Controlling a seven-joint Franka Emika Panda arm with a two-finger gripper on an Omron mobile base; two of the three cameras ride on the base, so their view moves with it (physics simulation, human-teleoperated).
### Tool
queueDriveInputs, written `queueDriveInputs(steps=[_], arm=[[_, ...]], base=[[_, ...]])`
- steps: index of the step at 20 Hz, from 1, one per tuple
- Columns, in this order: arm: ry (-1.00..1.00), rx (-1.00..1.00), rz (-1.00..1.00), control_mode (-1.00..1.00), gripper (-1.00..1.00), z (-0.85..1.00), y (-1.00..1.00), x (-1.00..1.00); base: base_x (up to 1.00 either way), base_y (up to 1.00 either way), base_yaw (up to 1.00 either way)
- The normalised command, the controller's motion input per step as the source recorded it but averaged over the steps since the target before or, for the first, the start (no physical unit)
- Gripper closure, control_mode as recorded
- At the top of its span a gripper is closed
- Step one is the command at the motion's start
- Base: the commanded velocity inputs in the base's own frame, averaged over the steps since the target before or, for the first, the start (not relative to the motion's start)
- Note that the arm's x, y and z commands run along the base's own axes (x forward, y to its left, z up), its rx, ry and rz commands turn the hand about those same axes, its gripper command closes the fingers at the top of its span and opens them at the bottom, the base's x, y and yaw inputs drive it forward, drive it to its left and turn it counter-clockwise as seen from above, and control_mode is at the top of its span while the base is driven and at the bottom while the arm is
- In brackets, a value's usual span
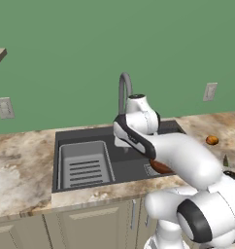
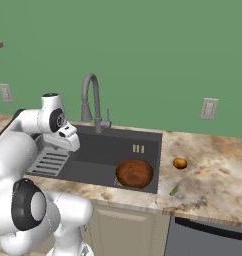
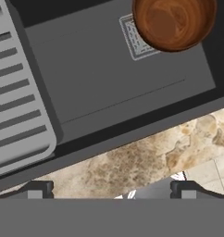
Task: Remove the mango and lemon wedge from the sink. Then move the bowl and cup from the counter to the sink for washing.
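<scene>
The reddish-brown bowl (image 2: 134, 173) sits inside the dark grey sink (image 2: 118, 147) at its front right; it also shows as the bowl (image 3: 174, 21) and, half hidden by my arm, the bowl (image 1: 160, 167). The orange mango (image 2: 180, 163) lies on the marbled counter (image 2: 213, 170) right of the sink, with the lemon wedge (image 2: 174, 189) just in front of it. My gripper (image 3: 112, 190) hangs open and empty over the sink's front rim, left of the bowl. The cup is out of view.
A slotted light grey tray (image 1: 85, 165) fills the sink's left half. The gooseneck faucet (image 2: 91, 95) rises behind the basin, close to my wrist. Wall outlets (image 2: 209, 108) sit on the green wall. Pale cabinets run below the counter.
</scene>
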Motion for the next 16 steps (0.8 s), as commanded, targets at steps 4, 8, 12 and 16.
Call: queueDriveInputs(steps=[4, 8, 12, 16], arm=[[0.06, 0.0, 0.0, -1.0, -1.0, 0.06, 0.41, 0.0], [0.1, 0.0, 0.03, -1.0, -1.0, 0.09, 0.39, 0.0], [0.08, 0.0, 0.06, -1.0, -1.0, 0.11, 0.42, 0.0], [0.03, 0.0, 0.09, -1.0, -1.0, 0.11, 0.41, 0.0]], base=[[0.0, 0.0, 0.0], [0.0, 0.0, 0.0], [0.0, 0.0, 0.0], [0.0, 0.0, 0.0]])
